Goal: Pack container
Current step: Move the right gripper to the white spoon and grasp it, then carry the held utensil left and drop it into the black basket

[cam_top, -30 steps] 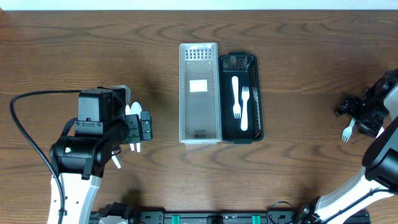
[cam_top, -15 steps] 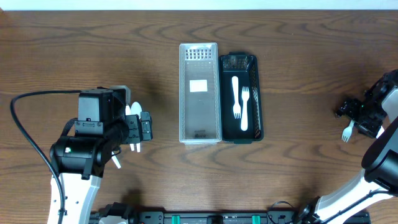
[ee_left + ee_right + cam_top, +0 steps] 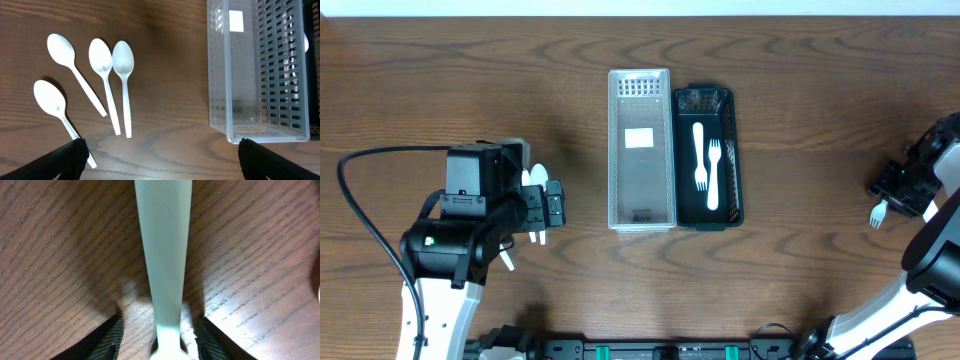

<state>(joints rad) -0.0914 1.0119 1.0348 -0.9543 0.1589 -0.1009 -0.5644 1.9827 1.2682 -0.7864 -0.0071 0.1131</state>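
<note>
Packing so far: black tray (image 3: pixel 732 150) mid-table (image 3: pixel 800 80) holds two white utensils (image 3: pixel 706 165); the clear basket (image 3: pixel 640 180) touching it holds no cutlery.
Fork (image 3: pixel 162 250): flat near the right edge, unpacked.
Right gripper (image 3: pixel 159 339): straddles the fork's handle, gaps either side, not clamped.
Spoons (image 3: pixel 123 60): four loose toward the left edge.
Left gripper (image 3: pixel 160 160): spread wide, empty, above them.
Remaining: likely six pieces.
</note>
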